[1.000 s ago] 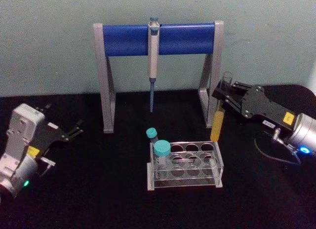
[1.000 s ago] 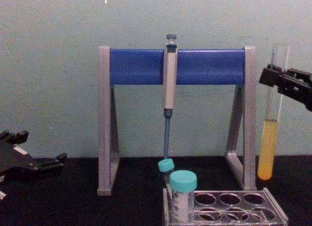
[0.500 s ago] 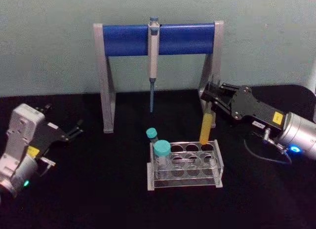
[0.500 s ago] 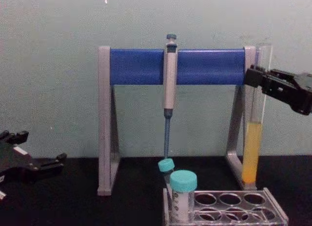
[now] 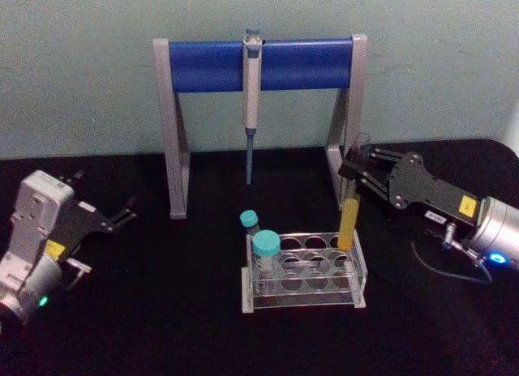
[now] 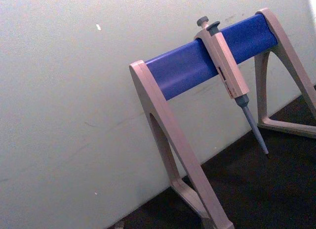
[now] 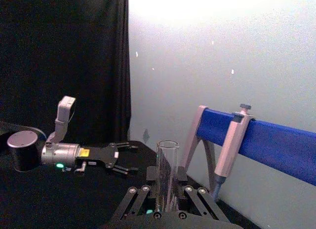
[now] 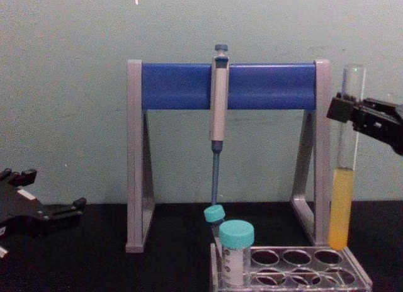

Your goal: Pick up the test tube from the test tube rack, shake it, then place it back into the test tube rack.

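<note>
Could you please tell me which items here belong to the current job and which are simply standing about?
Job: test tube, held in the right gripper; test tube rack.
Standing about: pipette, pipette stand, two teal-capped tubes, left gripper parked at the left.

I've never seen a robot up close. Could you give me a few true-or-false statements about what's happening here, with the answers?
1. The right hand holds the test tube near its open top. True.
2. The test tube's liquid is blue. False: it is yellow.
3. A pipette hangs on the pipette stand. True.
4. The left hand grips something. False: it is open and empty, off to the left.
5. Every hole in the test tube rack is filled. False: most are empty; two teal-capped tubes stand at its left end.
</note>
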`<action>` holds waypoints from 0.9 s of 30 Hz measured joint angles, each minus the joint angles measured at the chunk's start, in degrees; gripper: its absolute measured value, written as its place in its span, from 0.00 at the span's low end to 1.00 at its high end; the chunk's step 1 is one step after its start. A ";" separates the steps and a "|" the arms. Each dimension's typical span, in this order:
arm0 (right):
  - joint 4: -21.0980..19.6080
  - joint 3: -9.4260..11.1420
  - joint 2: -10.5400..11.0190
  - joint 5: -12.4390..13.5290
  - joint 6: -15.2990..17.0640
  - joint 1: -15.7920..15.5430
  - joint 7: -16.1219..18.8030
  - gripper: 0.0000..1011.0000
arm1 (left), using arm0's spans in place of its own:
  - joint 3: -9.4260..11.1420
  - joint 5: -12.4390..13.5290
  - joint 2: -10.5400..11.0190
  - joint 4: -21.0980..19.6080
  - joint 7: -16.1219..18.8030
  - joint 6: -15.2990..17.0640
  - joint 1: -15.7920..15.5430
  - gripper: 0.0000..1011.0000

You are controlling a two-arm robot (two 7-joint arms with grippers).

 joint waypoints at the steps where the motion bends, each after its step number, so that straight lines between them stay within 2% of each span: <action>1: -0.17 0.18 0.11 -0.05 0.00 -0.15 -0.34 0.23 | 0.00 0.00 0.00 0.00 0.00 0.00 0.00 0.99; 10: -0.02 0.36 -0.03 -0.48 -0.16 0.05 -0.63 0.23 | 0.00 0.00 0.00 0.00 0.00 0.00 0.00 0.99; 27: 1.33 -0.65 -0.73 -0.73 0.44 0.65 -0.06 0.23 | 0.00 0.00 0.00 0.00 0.00 0.00 0.00 0.99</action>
